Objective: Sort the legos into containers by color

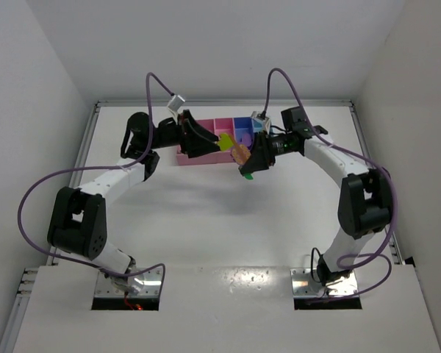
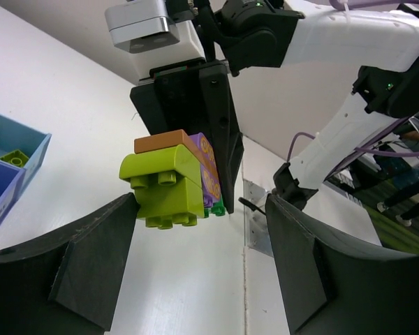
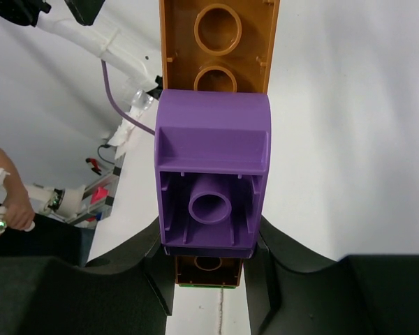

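Observation:
A stack of joined legos hangs in the air in front of the containers (image 1: 224,123). In it are a yellow-green brick (image 2: 169,187), a salmon-orange brick (image 3: 218,42), a purple brick (image 3: 213,150) and a small green one (image 1: 248,174). My right gripper (image 3: 209,232) is shut on the stack's purple and orange bricks. My left gripper (image 2: 201,204) faces it, open, its fingers either side of the stack's yellow-green end. The left finger (image 2: 91,258) is close to the yellow-green brick, while the right finger (image 2: 321,265) stands well clear.
At the left edge of the left wrist view, the light blue tray (image 2: 38,150) holds a yellow-green brick (image 2: 14,157), with the purple-blue tray (image 2: 3,188) beside it. White walls enclose the table. Purple cables loop over both arms.

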